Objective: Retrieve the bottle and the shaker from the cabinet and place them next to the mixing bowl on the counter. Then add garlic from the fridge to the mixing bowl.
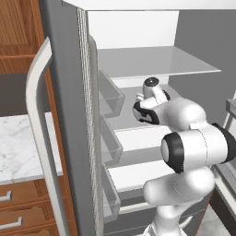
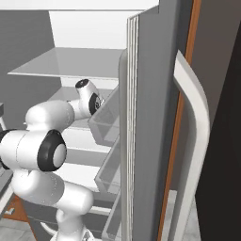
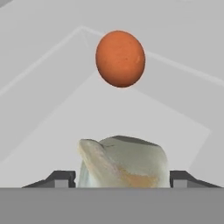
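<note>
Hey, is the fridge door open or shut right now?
Open: the fridge door is swung wide, its white shelves exposed and the arm reaching inside.

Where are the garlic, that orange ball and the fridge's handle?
garlic [image 3: 124, 164]: hand view, middle of the bulb between the fingertips.
orange ball [image 3: 120, 58]: hand view, its centre.
fridge handle [image 1: 39, 129]: left base view, middle of the pale bar.

Round orange-red object [image 3: 120, 58], egg-shaped, maybe a fruit or tomato, hard to tell. Sits on a pale shelf surface, toward the far corner where the white walls meet, on its own, well apart from anything nearer. Smooth skin, slightly mottled. Grey tiled floor [image 1: 216, 227] at lower right in the left base view, and a patch of it again at the bottom in the right base view.
</note>
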Robot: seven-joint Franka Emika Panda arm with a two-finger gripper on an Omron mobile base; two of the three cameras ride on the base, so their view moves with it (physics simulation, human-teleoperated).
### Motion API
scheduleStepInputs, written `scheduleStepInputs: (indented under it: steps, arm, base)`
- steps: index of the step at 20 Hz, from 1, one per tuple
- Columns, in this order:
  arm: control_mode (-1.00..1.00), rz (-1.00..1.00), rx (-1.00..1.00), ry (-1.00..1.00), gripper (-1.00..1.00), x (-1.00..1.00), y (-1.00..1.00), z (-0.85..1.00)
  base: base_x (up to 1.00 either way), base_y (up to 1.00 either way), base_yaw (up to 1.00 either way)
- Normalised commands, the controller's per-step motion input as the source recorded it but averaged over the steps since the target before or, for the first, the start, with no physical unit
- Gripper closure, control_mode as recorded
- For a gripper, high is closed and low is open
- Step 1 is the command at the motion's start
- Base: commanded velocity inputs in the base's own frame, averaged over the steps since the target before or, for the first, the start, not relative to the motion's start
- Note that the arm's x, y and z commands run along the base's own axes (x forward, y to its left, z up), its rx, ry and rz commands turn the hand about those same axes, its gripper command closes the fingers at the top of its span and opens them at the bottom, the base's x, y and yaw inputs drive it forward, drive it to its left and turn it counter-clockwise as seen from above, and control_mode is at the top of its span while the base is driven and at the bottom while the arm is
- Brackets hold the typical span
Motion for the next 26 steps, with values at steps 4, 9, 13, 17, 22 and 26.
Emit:
scheduleStepInputs:
  steps: [4, 9, 13, 17, 22, 26]
  arm:
    - [-1.00, 0.00, 0.00, 0.00, 1.00, 0.25, 0.00, -0.17]
    - [-1.00, 0.00, 0.00, -0.03, 1.00, -0.07, 0.00, -0.08]
    - [-1.00, 0.00, 0.00, -0.12, 1.00, -0.87, 0.00, -0.02]
    - [-1.00, 0.09, 0.01, -0.12, 1.00, -1.00, -0.03, 0.24]
    - [-1.00, 0.30, 0.11, -0.03, 1.00, -1.00, -0.10, 0.56]
    - [-1.00, 0.52, 0.11, 0.00, 1.00, -1.00, -0.01, 0.48]
  base:
    - [0.00, 0.00, 0.00]
    - [0.00, 0.00, 0.00]
    - [0.00, 0.00, 0.00]
    - [0.00, 0.00, 0.00]
    - [0.00, 0.00, 0.00]
    - [0.00, 0.00, 0.00]
